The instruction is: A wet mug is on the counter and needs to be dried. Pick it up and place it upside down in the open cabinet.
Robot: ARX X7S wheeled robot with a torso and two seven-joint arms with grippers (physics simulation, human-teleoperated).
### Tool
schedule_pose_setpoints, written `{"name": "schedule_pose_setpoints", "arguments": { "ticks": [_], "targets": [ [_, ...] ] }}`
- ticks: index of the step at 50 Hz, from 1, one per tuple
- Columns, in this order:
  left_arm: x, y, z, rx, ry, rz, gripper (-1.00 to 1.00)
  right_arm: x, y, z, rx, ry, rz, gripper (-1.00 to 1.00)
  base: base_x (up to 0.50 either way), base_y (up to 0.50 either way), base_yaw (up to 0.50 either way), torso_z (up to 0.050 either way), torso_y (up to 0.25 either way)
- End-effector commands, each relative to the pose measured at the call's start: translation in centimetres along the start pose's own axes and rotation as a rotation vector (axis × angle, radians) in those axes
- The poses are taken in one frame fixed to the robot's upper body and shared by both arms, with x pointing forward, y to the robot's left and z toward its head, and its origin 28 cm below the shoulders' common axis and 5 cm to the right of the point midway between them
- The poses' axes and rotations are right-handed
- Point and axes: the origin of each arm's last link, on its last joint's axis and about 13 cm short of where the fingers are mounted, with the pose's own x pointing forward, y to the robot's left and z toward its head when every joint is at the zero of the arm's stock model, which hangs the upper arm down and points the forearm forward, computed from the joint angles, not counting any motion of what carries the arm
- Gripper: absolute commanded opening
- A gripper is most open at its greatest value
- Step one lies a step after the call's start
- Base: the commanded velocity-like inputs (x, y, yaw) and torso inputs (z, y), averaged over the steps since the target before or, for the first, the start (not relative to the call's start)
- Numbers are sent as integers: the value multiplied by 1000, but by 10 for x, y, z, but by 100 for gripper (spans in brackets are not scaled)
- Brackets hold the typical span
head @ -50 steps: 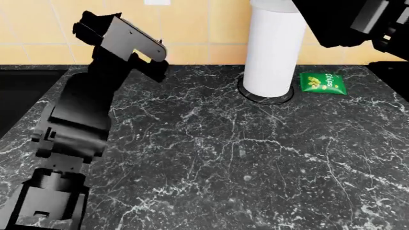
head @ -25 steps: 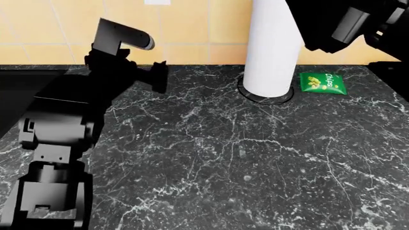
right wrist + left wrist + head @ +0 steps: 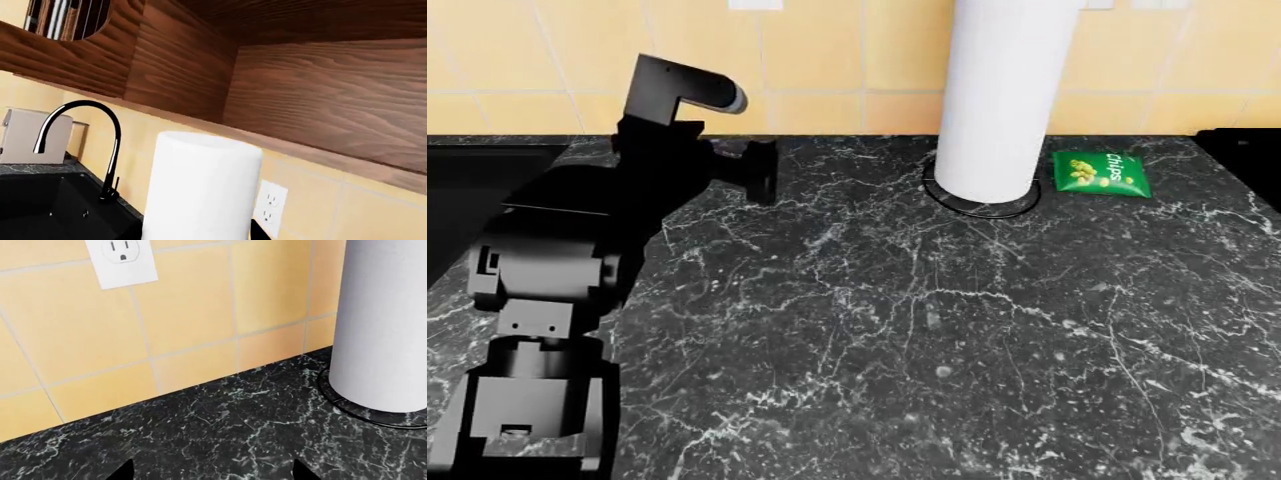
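Note:
In the right wrist view, the white mug [image 3: 200, 185] stands upright between my right gripper's [image 3: 197, 234] dark fingertips, which are shut on its sides. It is held high, level with the wall tiles under the brown wooden cabinet [image 3: 320, 95]. The right arm is out of the head view. My left gripper [image 3: 761, 165] hovers low over the black marble counter [image 3: 961, 330] near the back wall. Its fingertips [image 3: 123, 472] stand wide apart with nothing between them, so it is open.
A tall white cylinder [image 3: 998, 100] stands on a ring at the back of the counter, with a green chips bag [image 3: 1101, 173] to its right. A black sink [image 3: 467, 200] with a curved faucet [image 3: 100, 145] lies to the left. A wall outlet [image 3: 123, 260] sits on the yellow tiles.
The right arm has risen out of the head view's top right corner. The left gripper turned and dropped slightly toward the counter, then held nearly still.

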Motion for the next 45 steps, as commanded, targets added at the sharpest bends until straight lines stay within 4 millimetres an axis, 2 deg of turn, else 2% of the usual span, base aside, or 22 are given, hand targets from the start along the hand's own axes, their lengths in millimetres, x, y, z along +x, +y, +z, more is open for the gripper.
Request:
{"name": "schedule_pose_setpoints", "arguments": {
  "ticks": [1, 13, 30, 45],
  "targets": [
    [1, 2, -3, -13, 4, -5, 100, 20, 0, 13, -79, -51, 29, -100, 0, 0, 0, 0, 0],
    [0, 4, -6, -14, 12, -16, 100, 36, -10, 22, -100, -119, 12, -100, 0, 0, 0, 0, 0],
    [0, 7, -4, -17, 9, -24, 100, 52, -22, 50, -139, -247, -34, -100, 0, 0, 0, 0, 0],
    [1, 9, -6, -12, 11, -19, 100, 62, -26, 52, -199, -318, -29, -100, 0, 0, 0, 0, 1]
  ]
}}
